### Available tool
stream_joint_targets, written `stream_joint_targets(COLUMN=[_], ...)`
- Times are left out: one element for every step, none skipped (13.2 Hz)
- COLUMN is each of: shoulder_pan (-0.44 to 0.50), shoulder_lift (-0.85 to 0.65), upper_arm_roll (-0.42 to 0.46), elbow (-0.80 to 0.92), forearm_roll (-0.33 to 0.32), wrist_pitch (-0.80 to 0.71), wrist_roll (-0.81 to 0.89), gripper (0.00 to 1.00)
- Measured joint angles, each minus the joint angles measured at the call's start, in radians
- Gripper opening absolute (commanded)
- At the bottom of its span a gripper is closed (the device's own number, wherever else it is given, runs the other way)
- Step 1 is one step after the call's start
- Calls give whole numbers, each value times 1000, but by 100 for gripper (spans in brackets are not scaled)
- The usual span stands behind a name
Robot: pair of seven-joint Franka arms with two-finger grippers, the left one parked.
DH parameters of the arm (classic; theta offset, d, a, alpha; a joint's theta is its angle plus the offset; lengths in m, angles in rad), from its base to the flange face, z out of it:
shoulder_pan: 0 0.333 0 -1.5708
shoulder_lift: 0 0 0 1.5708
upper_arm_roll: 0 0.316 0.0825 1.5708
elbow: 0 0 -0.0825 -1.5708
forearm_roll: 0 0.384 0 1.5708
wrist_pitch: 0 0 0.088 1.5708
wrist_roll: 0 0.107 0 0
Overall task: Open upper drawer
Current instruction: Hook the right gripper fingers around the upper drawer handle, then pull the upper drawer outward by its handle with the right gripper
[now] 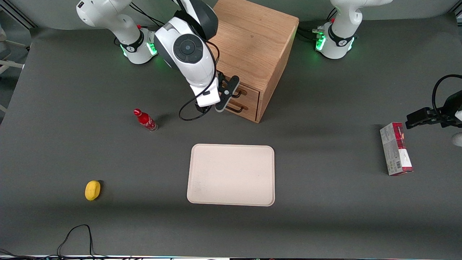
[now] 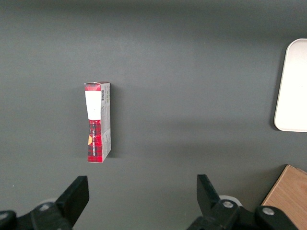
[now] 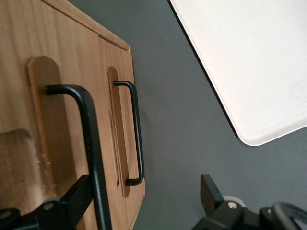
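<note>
1. The upper drawer (image 1: 249, 91) is the higher of two in the front face of the oak cabinet (image 1: 252, 39), which stands on the grey surface (image 1: 325, 202) between the two arm bases. It appears closed, flush with the cabinet front.

2. The hand (image 1: 228, 94) hangs directly in front of the drawer fronts, well above the upper drawer's handle (image 3: 91, 143). Its fingers are spread, not pinching anything.

3. In the right wrist view, the thin black bar of that handle runs between the two spread fingers (image 3: 74, 199), one finger appearing on the cabinet side of the bar and the other outside it. The outer pad is clear of the bar; I cannot tell whether the cabinet-side pad touches it.

4. The bar's long axis runs across the drawer front, crosswise to the gap between the fingers, so closing them at its height should clamp it.

5. The lower drawer's handle (image 3: 135, 134) lies parallel, just beside it and clear of the fingers.

6. The pull, I judge, must go straight out from the cabinet front, toward the cream tray (image 1: 231, 175).
</note>
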Motion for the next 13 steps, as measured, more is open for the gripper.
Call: stream_joint_targets(shoulder_pan=[0, 0, 0, 0, 0, 0, 0, -1, -3, -8, -16, -27, -43], shoulder_lift=[1, 3, 5, 6, 6, 7, 8, 9, 11, 16, 21, 25, 31], upper_arm_roll=[0, 0, 0, 0, 0, 0, -1, -2, -4, -6, -9, -12, -12], elbow=[-7, -10, -12, -13, -14, -15, -15, -15, -14, -12, -8, -2, 7], forearm_roll=[0, 0, 0, 0, 0, -2, -6, -13, -21, -24, -26, -26, -27], wrist_pitch=[4, 7, 10, 14, 16, 18, 19, 22, 26, 31, 36, 38, 38], wrist_roll=[-3, -9, -15, -17, -17, -17, -17, -17, -17, -17, -17, -18, -19], gripper=[100, 100, 100, 100, 100, 100, 100, 100, 100, 100, 100, 100, 100])
